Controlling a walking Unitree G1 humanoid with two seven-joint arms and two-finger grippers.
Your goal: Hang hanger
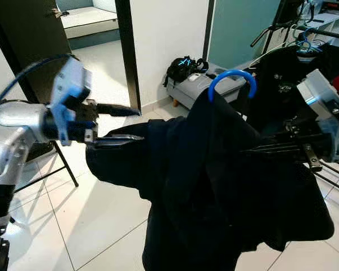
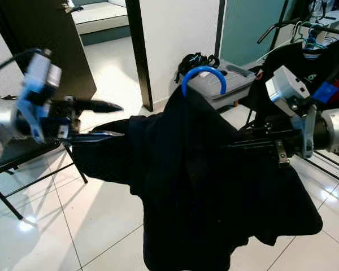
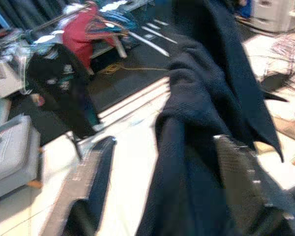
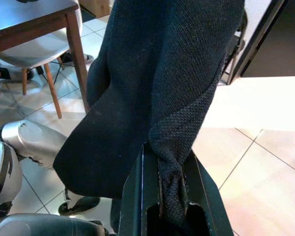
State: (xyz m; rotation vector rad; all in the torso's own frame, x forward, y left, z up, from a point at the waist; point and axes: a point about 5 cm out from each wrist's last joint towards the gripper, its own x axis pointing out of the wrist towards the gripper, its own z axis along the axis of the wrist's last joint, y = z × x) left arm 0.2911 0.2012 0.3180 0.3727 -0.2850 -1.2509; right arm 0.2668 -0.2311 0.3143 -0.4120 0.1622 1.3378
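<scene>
The robot carries a dark garment (image 1: 214, 186) draped on a blue hanger (image 1: 231, 79), whose hook stands up above the cloth between the two hands. The right hand (image 2: 254, 144) is closed on a fold of the garment, and its wrist view shows the knit pinched between the fingers (image 4: 206, 196). The left hand (image 1: 124, 124) stands parted, one finger above the cloth's edge and the other lying along or under it, so it props the garment more than it grips it. The rack (image 1: 322, 34), already hung with clothes, lies beyond the right hand, well apart from the hook. The main risk appears to be that the hands hold cloth, not the hanger itself: the hanger could tilt or slide inside the garment as it is raised, leaving the hook turned away from the rail. The loose left side could also slip off its finger, and the hanging cloth hides the hook's lower part from the head camera.
</scene>
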